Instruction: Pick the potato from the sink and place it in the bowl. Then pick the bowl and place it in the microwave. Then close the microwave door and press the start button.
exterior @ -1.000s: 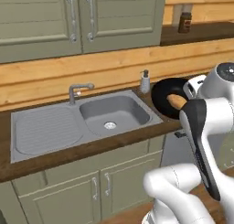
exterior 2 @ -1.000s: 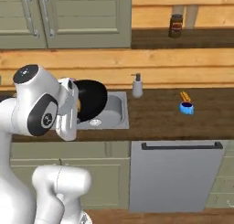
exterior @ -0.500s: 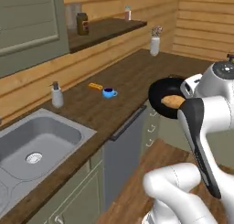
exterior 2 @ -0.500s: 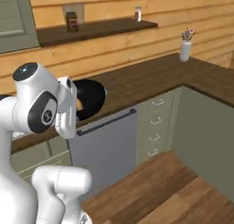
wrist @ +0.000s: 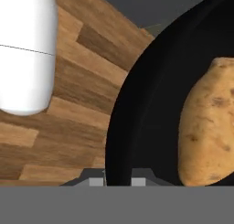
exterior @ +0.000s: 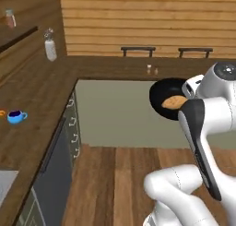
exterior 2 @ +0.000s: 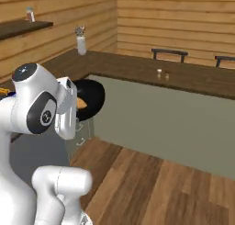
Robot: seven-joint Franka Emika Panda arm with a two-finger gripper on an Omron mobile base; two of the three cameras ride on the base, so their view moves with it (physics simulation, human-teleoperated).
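This is a home kitchen with a cabin look: an L-shaped dark wood counter (exterior: 41, 96) runs over olive-grey base cabinets with drawers (exterior: 72, 123) and a dark-fronted dishwasher (exterior: 48, 183), and the walls are clad in horizontal pine boards (exterior: 147, 22). A blue cup (exterior: 16, 116), a white bottle (exterior: 50, 49) and small shakers (exterior: 152, 69) sit on the counter, a wall shelf (exterior 2: 23, 27) carries a jar, and chair backs (exterior 2: 169, 53) show beyond the far counter run above a wood-plank floor (exterior 2: 151, 182).

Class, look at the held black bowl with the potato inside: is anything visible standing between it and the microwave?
That cannot be judged: the tool grips the bowl holding the potato above wooden floor, with no microwave in sight.
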